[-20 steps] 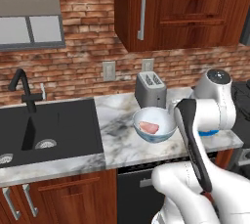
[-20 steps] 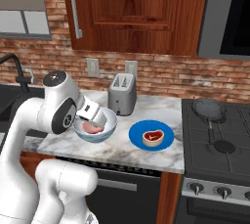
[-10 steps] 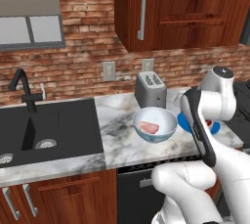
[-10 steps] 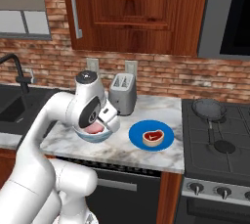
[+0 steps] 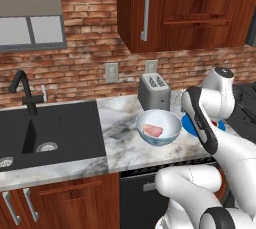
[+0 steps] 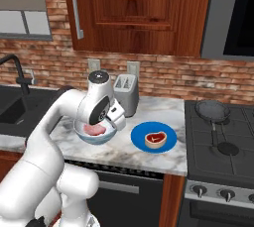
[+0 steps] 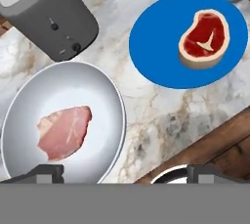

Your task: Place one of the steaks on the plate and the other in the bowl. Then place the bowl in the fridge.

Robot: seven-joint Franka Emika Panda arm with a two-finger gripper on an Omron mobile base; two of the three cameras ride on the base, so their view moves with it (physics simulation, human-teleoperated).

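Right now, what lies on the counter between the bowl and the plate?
Nothing: in the hand view, only bare marble counter separates the bowl from the plate. The toaster stands off to the side, behind that gap.

counter (image 7: pixel 161 115): glossy veined marble | toaster (image 7: pixel 49 17): matt grey metal | wall (image 5: pixel 90 73): rough brick

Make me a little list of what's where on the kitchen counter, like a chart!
pink steak: lying in the bowl
red steak: lying on the blue plate
bowl: on the marble counter, beside the plate, not touching it
toaster: behind the bowl, by the brick wall
gripper: open, holding nothing
bowl in fridge: not yet
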